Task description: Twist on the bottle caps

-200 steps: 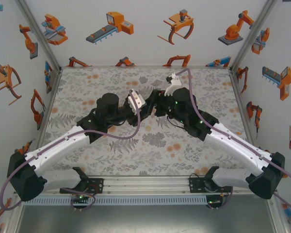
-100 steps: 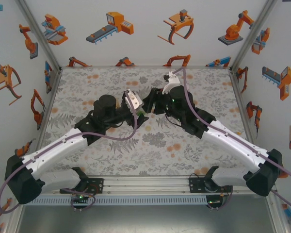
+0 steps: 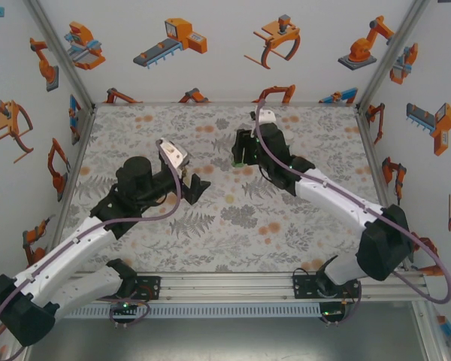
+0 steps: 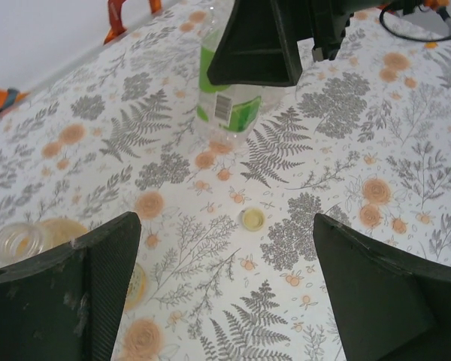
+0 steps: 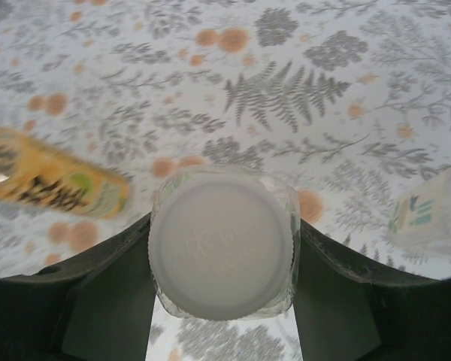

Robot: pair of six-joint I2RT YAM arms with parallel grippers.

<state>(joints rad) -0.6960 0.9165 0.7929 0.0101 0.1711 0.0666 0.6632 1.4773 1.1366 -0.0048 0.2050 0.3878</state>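
Left gripper [image 4: 224, 226]: my left fingers [image 4: 98, 289] stand wide apart with nothing between them, well above the flowered table [image 4: 406, 135]; they fill the lower left and lower right corners of my left wrist view.
Right gripper [image 3: 242, 149]: my right fingers [image 5: 105, 301] are clamped on the clear bottle [image 4: 227, 105], one pressing on each side of its shoulder.
Clear bottle: upright on the table at upper centre of the left wrist view, green label with a barcode facing me, its top hidden by my right fingers.
White cap [image 5: 222, 241]: it sits on the mouth of the clear bottle, dead centre between my right fingers; how far it is screwed on I cannot tell.
Yellow cap [image 4: 252, 219]: lies loose on the table, open side up, in the gap between my left fingers and below the clear bottle.
Amber bottle [image 4: 30, 237]: upright at the left edge of the left wrist view, uncapped mouth showing, partly behind my left finger; blurred at middle left of the right wrist view.
Pale bottle [image 5: 432, 210]: at the right edge of the right wrist view, too blurred to tell its pose.
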